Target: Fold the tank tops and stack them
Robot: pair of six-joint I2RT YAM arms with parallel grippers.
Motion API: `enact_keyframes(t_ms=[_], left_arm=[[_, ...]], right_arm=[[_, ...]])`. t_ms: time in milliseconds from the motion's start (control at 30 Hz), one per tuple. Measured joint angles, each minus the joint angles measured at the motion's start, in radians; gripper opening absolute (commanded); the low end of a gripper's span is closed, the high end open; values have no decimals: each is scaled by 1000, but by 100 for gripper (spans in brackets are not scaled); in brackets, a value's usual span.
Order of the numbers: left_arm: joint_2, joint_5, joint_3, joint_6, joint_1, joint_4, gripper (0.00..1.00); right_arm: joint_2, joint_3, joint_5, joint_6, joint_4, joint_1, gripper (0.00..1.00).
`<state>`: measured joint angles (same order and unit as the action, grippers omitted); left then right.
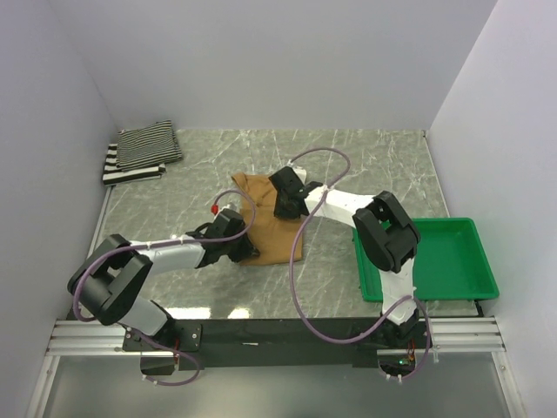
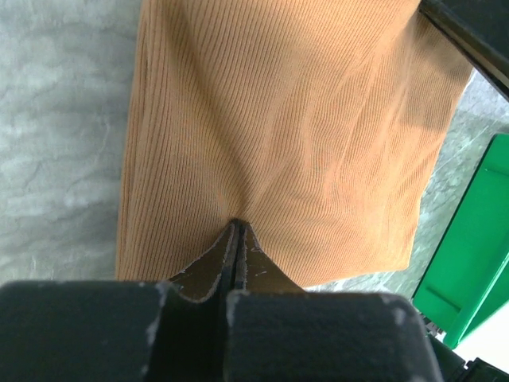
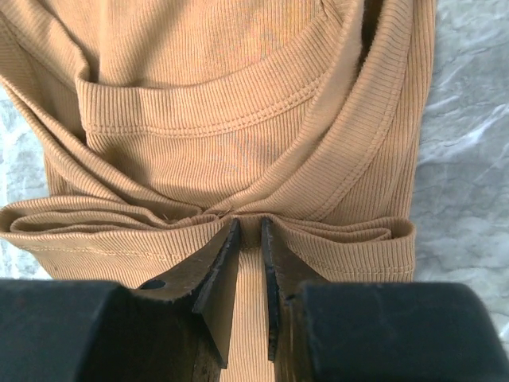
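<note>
The left pincer [image 2: 236, 226] is pressed together, pinching the near edge of the tan-brown tank top [image 1: 277, 237], and the ribbed cloth puckers at its tips. The right pincer [image 3: 250, 227] stands narrowly apart, nipping the bunched folds below the neckline. The top lies mid-surface [image 1: 365, 157], partly covered by both arms. In the far-left corner, the pinstriped tank top [image 1: 150, 144] hides most of the black-and-white striped tank top [image 1: 130, 172]. A green tray [image 1: 474, 228] sits on the right.
</note>
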<state>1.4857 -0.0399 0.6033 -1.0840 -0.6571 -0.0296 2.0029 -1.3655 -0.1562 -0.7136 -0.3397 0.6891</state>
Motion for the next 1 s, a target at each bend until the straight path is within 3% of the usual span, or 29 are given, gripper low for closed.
enact_keyframes(t_ms=[233, 533, 600, 800, 900, 1000], left_arm=[[-132, 3, -90, -28, -51, 37, 1], [-537, 81, -123, -66, -61, 287, 10], [-573, 118, -88, -64, -36, 344, 8], [-443, 124, 34, -8, 290, 361, 1], [-289, 113, 78, 19, 411, 323, 0], [-153, 97, 111, 38, 459, 298, 1]], right_arm=[[-91, 186, -42, -40, 173, 68, 24], [-282, 443, -60, -121, 245, 246, 26], [-313, 459, -51, -132, 216, 258, 29], [-336, 397, -54, -130, 98, 241, 33], [-335, 307, -57, -122, 59, 230, 33], [-323, 204, -47, -112, 60, 211, 30]])
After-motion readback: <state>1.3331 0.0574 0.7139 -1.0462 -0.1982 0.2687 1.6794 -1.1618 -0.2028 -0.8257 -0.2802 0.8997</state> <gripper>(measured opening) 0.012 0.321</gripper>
